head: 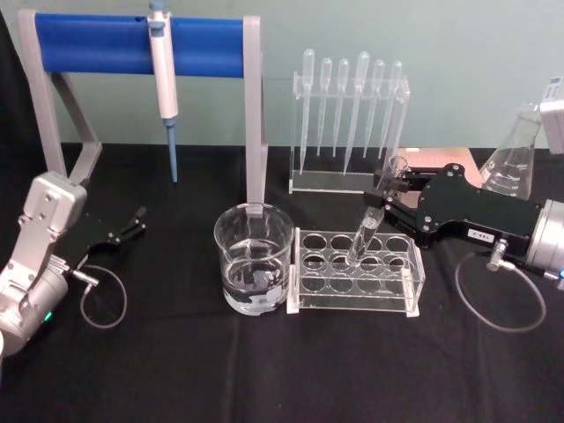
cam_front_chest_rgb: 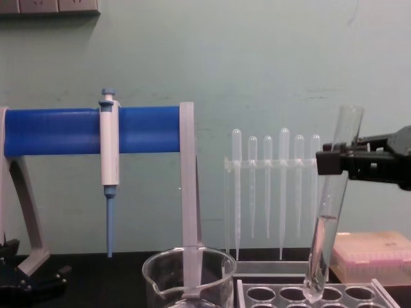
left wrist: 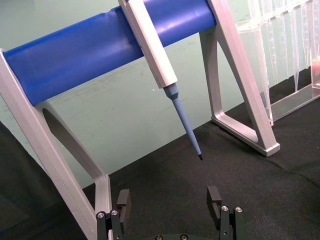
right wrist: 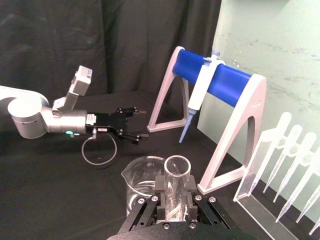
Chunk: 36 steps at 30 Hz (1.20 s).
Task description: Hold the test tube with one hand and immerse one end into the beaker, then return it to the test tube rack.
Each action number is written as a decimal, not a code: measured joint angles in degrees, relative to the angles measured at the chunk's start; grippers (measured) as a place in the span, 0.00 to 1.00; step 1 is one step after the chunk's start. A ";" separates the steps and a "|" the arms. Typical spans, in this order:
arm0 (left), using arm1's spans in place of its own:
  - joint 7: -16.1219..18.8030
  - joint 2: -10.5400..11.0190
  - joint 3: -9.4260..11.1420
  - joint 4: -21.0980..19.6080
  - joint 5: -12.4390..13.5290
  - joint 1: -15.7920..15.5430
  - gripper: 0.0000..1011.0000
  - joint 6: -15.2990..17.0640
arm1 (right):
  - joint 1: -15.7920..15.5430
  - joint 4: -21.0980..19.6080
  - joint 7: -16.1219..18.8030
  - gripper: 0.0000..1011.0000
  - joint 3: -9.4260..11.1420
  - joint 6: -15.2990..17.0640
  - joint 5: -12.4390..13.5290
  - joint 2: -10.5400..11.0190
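Pinching the test tube (head: 367, 231) near its flared rim, the right tool (head: 394, 196) reaches in from the right side of the desk (head: 176, 370), its two black fingers pressed against the glass on either side; the chest view shows the tube (cam_front_chest_rgb: 329, 212) tilted, rim leaning toward the tool's wrist, round bottom down at a hole of the clear rack (head: 357, 271) that lies directly below the tool. Beyond the fingertips, on the side away from the wrist, stands the beaker (head: 254, 257), just beside the rack's end and apart from the tube, with liquid in its lower part. In the right wrist view the open rim of the tube (right wrist: 177, 172) sits between the fingers, the beaker (right wrist: 142, 180) just ahead. Behind the tool a stand holds thin pipettes (head: 352, 110); farther off a blue-barred frame carries a pipettor (head: 164, 79). Well apart, the left tool (head: 130, 225) hovers low over the desk, fingers spread with nothing between them
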 joint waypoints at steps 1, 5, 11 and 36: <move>0.00 0.00 0.00 0.00 0.00 0.00 0.99 0.00 | 0.09 0.34 0.00 0.22 -0.13 -0.09 -0.19 -0.25; 0.00 0.00 0.00 0.00 0.00 0.00 0.99 0.00 | 0.53 1.75 0.08 0.22 -0.70 -0.38 -1.10 -1.39; 0.00 0.00 0.00 0.00 0.00 0.00 0.99 0.00 | 0.86 3.98 0.06 0.22 -1.25 -0.88 -2.01 -3.19; 0.00 0.00 0.00 0.00 0.00 0.00 0.99 0.00 | 1.60 12.59 1.95 0.22 -4.33 -3.15 -6.55 -7.80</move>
